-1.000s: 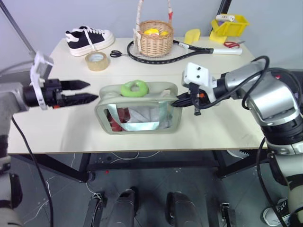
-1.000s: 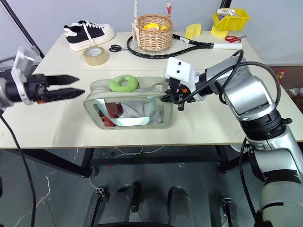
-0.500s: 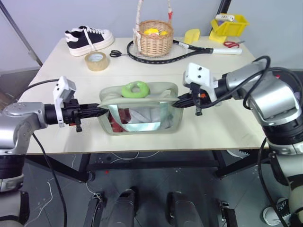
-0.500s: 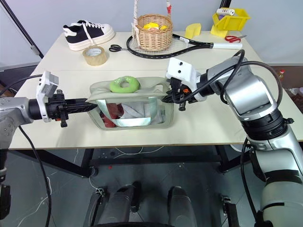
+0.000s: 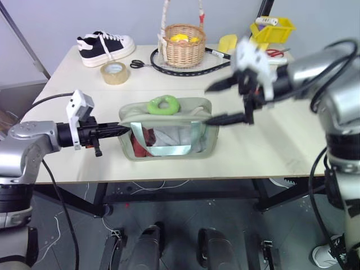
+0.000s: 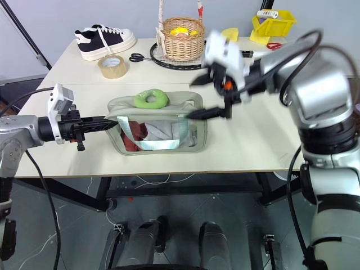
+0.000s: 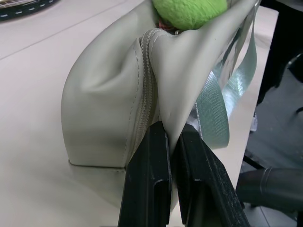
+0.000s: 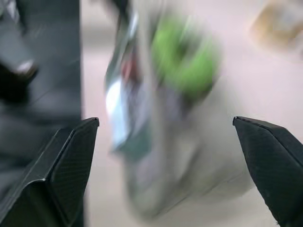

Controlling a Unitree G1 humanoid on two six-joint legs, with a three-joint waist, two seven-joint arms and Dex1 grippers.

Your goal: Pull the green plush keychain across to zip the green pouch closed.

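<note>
The green pouch (image 5: 167,130) sits near the table's (image 5: 264,152) front edge, with the green plush keychain (image 5: 163,104) on its top. The left gripper (image 7: 171,142) pinches the pouch's left end fabric tight. The right gripper (image 5: 220,102) hangs spread wide above the pouch's right end, holding nothing, with bare tabletop to its right.
</note>
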